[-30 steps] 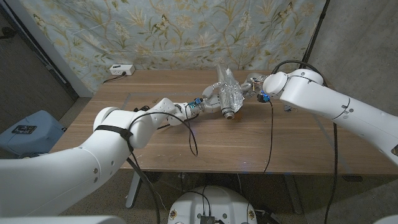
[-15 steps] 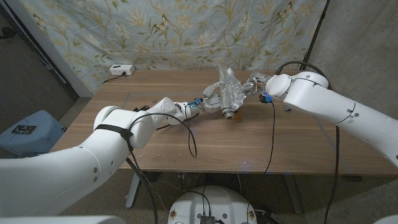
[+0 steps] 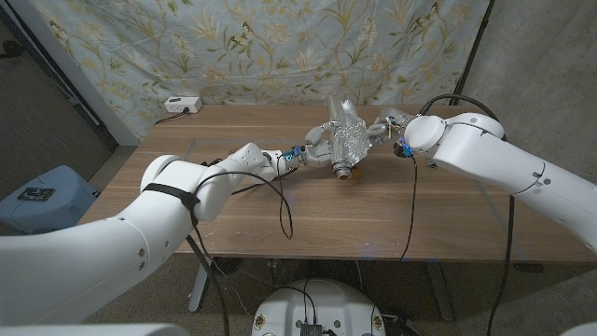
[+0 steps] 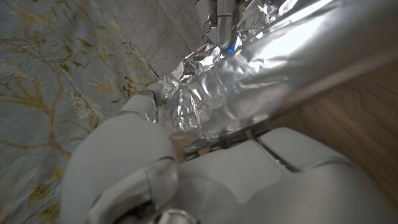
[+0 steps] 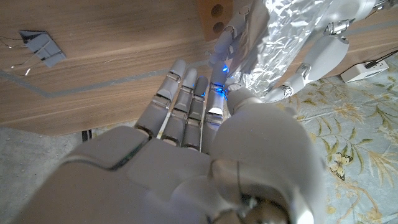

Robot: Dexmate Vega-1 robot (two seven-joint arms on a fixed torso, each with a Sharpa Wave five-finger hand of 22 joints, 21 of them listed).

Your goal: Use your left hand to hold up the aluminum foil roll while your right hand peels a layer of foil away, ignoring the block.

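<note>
At mid-table, toward the far edge, our left hand (image 3: 315,149) grips the foil roll (image 3: 346,145) and holds it tilted up off the wooden table (image 3: 280,210), one end low near the board and a crinkled sheet standing up from it. Our right hand (image 3: 381,126) reaches in from the other side, fingertips (image 5: 231,28) on the loose foil; we judge it to be pinching that layer, though the exact contact is hard to read from the wrist views. A wooden block (image 5: 214,12) with holes shows just beyond the roll and plays no part here. The foil looks light, thin and easily torn, already creased where it has been handled; the roll beneath should be stiff and somewhat slick. We judge the best hold to be around the roll's firm body for the left, and the free edge of the sheet for the right, drawn away gently.
</note>
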